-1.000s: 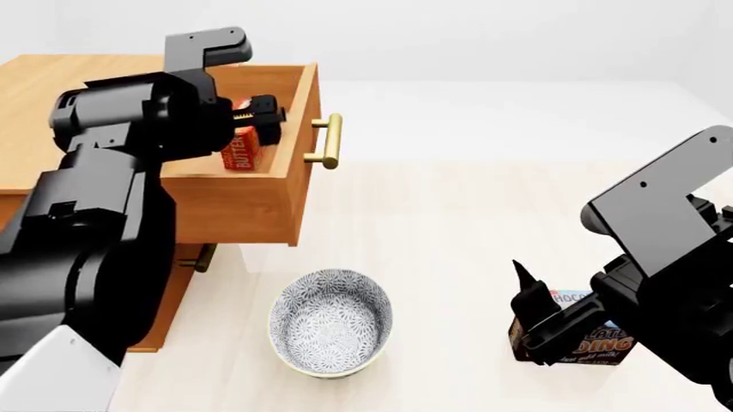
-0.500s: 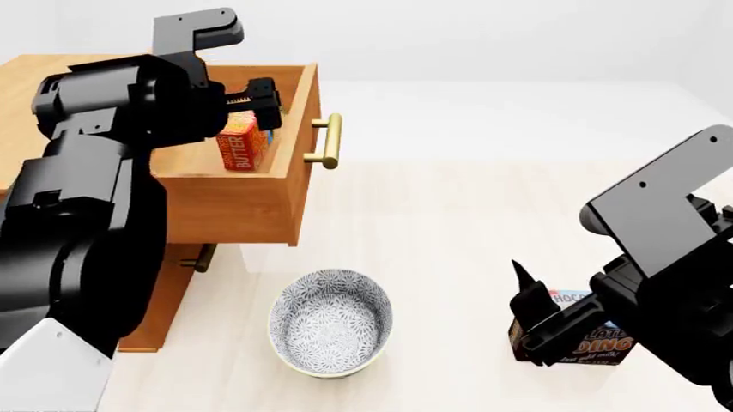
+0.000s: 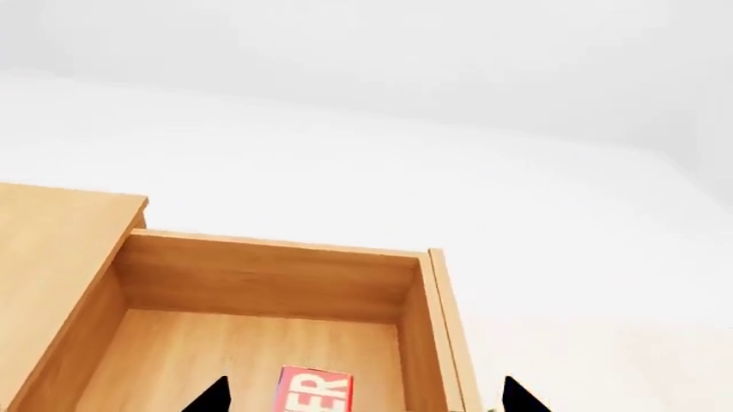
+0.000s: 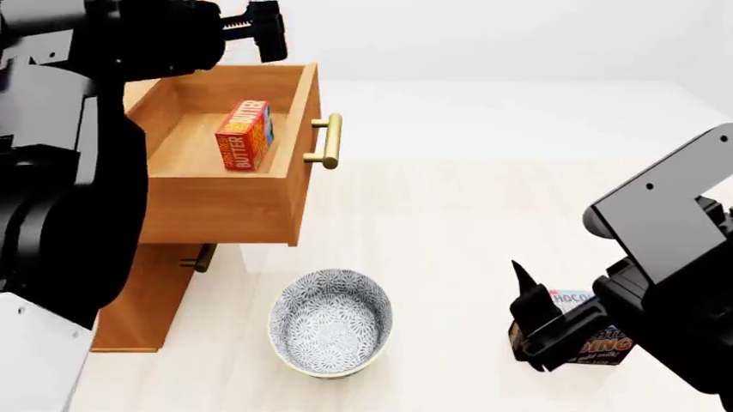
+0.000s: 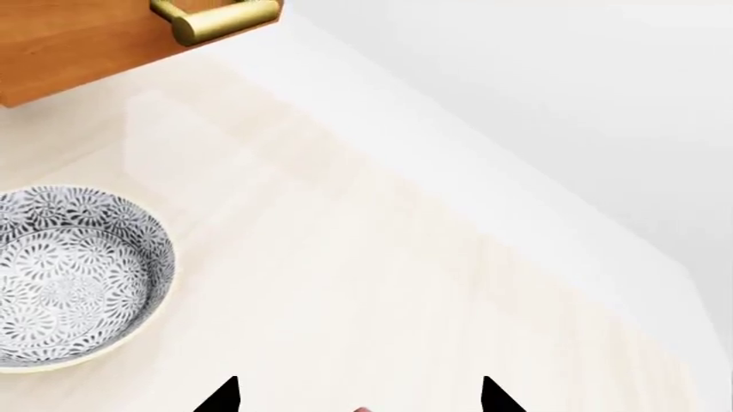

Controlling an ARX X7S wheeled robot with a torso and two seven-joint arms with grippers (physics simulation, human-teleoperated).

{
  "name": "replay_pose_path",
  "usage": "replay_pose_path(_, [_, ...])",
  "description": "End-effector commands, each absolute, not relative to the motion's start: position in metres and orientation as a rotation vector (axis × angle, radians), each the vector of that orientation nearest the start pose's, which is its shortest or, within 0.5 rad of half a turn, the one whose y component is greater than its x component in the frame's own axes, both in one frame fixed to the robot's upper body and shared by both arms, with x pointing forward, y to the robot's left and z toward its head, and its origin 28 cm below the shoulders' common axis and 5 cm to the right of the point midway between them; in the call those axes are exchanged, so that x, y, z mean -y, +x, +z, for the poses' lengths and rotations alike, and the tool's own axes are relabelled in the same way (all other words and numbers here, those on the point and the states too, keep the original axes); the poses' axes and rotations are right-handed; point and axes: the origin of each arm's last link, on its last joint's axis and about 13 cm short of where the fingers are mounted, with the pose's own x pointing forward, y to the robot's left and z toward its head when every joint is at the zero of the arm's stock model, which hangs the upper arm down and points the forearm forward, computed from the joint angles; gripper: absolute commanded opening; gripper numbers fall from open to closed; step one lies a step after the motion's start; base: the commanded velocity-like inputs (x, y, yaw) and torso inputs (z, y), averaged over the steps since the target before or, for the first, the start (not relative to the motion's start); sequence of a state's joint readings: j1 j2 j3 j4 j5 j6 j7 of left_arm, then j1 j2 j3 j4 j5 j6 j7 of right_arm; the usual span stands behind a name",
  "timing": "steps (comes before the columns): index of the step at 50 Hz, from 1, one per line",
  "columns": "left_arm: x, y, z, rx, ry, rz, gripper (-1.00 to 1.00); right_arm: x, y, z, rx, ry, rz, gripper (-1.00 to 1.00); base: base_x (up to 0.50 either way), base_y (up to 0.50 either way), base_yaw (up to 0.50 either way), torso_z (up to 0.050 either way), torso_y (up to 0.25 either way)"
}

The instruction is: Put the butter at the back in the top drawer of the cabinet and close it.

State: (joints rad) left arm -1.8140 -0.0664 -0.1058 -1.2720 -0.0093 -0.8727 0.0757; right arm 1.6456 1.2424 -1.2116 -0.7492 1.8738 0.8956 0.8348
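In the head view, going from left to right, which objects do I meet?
butter → brass handle of the top drawer → patterned bowl → chocolate pudding box → right gripper

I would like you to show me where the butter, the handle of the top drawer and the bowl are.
butter (image 4: 244,134): head view, its red lettered face.
top drawer handle (image 4: 332,141): head view, middle of the brass bar.
bowl (image 4: 330,322): head view, patterned inside.

The red-orange butter (image 4: 244,135) stands inside the cabinet's (image 4: 137,300) open top drawer (image 4: 229,202).
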Motion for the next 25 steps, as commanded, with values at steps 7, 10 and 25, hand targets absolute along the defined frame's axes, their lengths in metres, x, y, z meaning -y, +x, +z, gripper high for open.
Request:
replay_pose_path(7, [-0.203,0.366,0.391,-0.246,-0.078,-0.117,1.00,0.159,0.160,0.278,-0.316,-0.509,0.272,1.00,0.00,0.00,0.00,0.000,0.000])
replay_pose_path(10, [-0.195,0.355,0.393,-0.236,-0.051,-0.129,1.00,0.160,0.160,0.278,-0.314,-0.508,0.271,1.00,0.00,0.00,0.00,0.000,0.000])
replay_pose_path(25, [-0.158,0.324,0.384,-0.263,0.042,-0.089,1.00,0.161,0.157,0.279,-0.313,-0.508,0.264,1.00,0.00,0.00,0.00,0.000,0.000])
